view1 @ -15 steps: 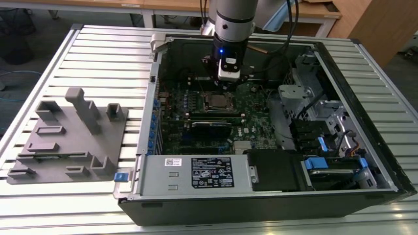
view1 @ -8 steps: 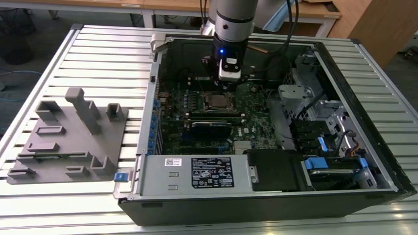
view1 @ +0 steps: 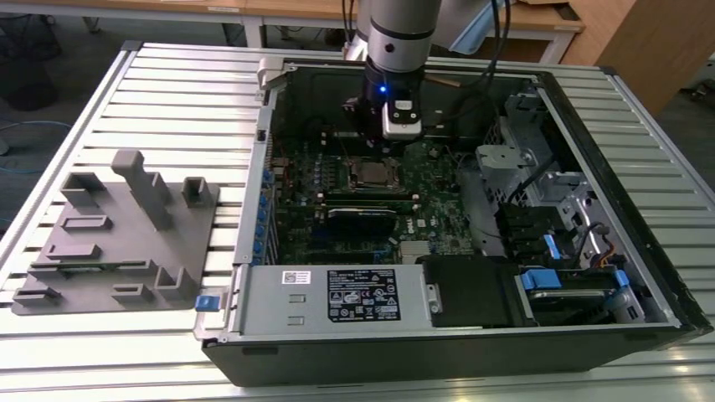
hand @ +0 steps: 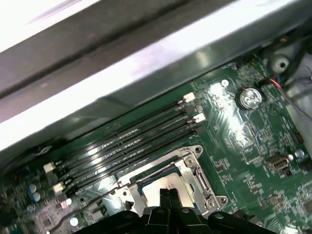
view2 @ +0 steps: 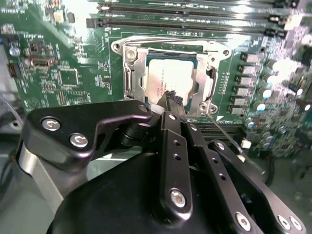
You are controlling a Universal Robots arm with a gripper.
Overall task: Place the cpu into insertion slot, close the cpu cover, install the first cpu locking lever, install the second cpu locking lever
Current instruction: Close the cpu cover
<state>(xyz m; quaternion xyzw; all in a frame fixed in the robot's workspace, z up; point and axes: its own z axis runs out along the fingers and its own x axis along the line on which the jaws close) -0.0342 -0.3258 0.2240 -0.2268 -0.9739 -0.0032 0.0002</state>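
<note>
Chip (view2: 168,75) sits seated in the green board (view2: 73,53), cover (view2: 132,73) down around it. Gripper (view2: 171,99), jaws pressed together, hovers at the chip's edge (wire lever (view2: 225,130) looks unlatched). First-lever step, I'd judge: it calls for a steady hooking push.

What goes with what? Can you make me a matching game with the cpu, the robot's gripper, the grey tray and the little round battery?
Things:
1. cpu
2. gripper
3. grey tray
4. round battery

Clues:
A. black, with its fingers shut together
B. silver-grey square sitting inside the cpu cover
C. shiny circle on the green board
D. lying on the slatted table, outside the computer case

Right pairs: 1-B, 2-A, 3-D, 4-C.
</note>
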